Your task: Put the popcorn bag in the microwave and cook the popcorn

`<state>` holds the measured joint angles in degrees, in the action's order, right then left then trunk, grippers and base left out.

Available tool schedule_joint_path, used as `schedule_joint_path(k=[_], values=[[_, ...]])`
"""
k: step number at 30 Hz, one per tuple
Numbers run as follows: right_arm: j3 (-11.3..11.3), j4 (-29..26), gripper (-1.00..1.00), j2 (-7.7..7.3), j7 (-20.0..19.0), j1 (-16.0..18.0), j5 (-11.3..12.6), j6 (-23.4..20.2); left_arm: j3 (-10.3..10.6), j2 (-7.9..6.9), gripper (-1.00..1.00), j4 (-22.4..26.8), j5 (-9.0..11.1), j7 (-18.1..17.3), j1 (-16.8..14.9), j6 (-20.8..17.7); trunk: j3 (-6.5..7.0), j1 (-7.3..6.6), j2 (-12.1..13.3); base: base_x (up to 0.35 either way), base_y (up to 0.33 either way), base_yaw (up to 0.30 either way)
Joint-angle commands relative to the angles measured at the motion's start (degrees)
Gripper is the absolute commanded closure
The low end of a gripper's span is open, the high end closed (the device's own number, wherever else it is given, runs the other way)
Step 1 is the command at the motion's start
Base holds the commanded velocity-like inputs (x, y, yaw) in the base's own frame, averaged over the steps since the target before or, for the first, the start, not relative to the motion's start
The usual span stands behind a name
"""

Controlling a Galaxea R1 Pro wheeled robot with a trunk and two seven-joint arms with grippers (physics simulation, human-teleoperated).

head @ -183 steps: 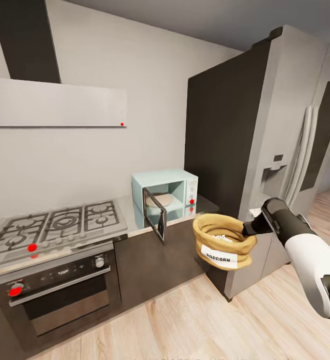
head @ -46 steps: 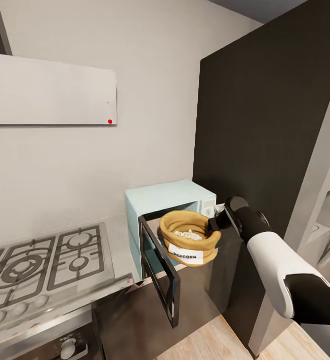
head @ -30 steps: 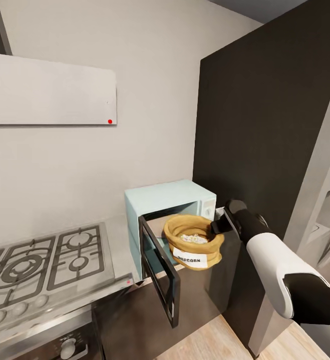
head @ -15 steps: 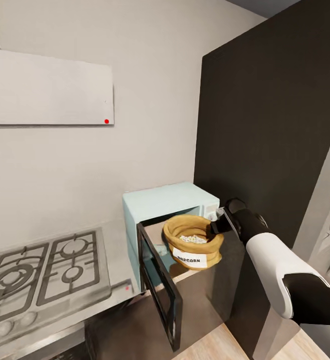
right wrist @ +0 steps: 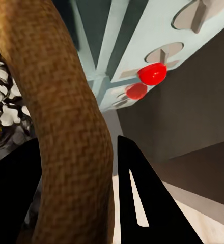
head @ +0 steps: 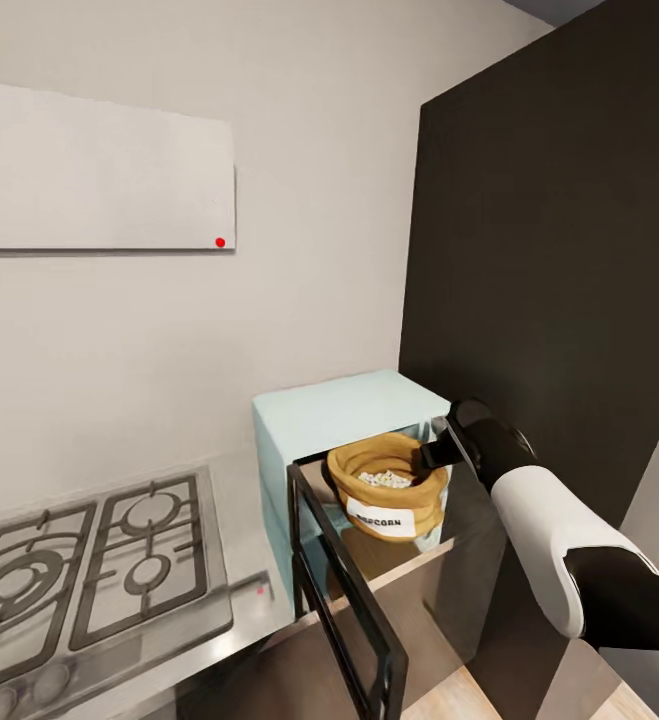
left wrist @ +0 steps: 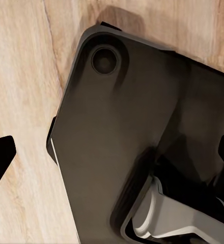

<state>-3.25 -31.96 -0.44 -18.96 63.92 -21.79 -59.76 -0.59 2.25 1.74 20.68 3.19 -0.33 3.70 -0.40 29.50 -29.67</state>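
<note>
The right gripper's fingers pinch the rolled rim of the popcorn bag; it has moved forward since a moment ago, to the mouth of the open microwave at the surface's right end, so release seems near; right arm reaches forward, elbow bent; left fingers: cannot tell.

Home kitchen, gas hob set in countertop, mint microwave, white hood, dark cabinet

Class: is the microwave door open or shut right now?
Open. The microwave door swings outward, and the popcorn bag sits at the opening.
</note>
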Motion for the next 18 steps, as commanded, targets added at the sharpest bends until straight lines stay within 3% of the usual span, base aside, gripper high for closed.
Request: schedule_joint_path(k=[1, 5, 13, 18], values=[[-0.2, -0.1, 1.0, -0.06, -0.5, 0.1, 0.6, -0.2, 0.0, 0.03, -1.0, 0.0, 0.2, 0.2, 0.0, 0.2, -0.02, 0.02, -0.1, 0.006, 0.006, 0.0], [-0.1, -0.1, 1.0, -0.09, -0.7, 0.1, 0.8, -0.2, 0.0, 0.01, -1.0, 0.0, 0.2, 0.2, 0.0, 0.2, -0.02, 0.02, -0.1, 0.067, 0.05, 0.0], [-0.1, -0.1, 1.0, -0.04, -0.7, 0.1, 0.9, -0.2, 0.0, 0.01, -1.0, 0.0, 0.2, 0.1, 0.0, 0.2, -0.02, 0.02, -0.1, 0.232, 0.202, 0.0], [0.0, -0.1, 1.0, 0.0, -1.6, 0.1, 1.8, 0.1, 0.0, 0.01, -1.0, 0.0, 0.2, 0.1, 0.0, 0.2, -0.02, 0.02, -0.1, 0.016, 0.011, 0.0]])
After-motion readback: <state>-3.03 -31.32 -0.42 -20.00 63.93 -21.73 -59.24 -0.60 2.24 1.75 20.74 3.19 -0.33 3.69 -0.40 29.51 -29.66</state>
